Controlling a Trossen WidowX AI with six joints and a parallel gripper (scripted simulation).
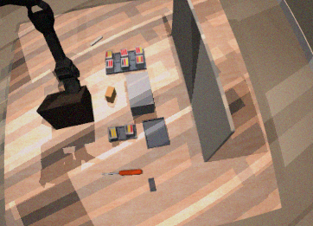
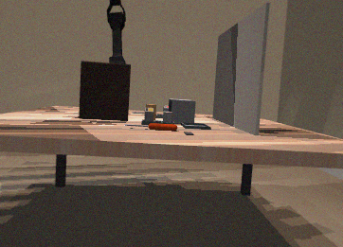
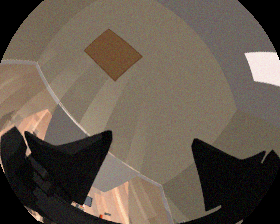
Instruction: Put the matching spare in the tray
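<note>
A grey block, the mounted unit (image 1: 140, 93), stands mid-table; no code on it can be read. A grey rack (image 1: 125, 60) behind it holds several spares with red and yellow labels. A smaller holder (image 1: 122, 132) in front holds two more spares. The flat dark grey tray (image 1: 156, 132) lies right of that holder. My arm's dark base sits left of all these, also seen in the side view (image 2: 104, 90). In the wrist view my gripper (image 3: 154, 140) is open wide and empty. It faces grey surfaces with a tan square patch (image 3: 112, 54).
A tall grey panel (image 1: 203, 73) stands on the right side of the table. A small tan block (image 1: 111, 94) sits left of the unit. A red-handled screwdriver (image 1: 125, 172) and a small dark piece (image 1: 152, 184) lie near the front. A thin grey rod (image 1: 96, 41) lies at the back.
</note>
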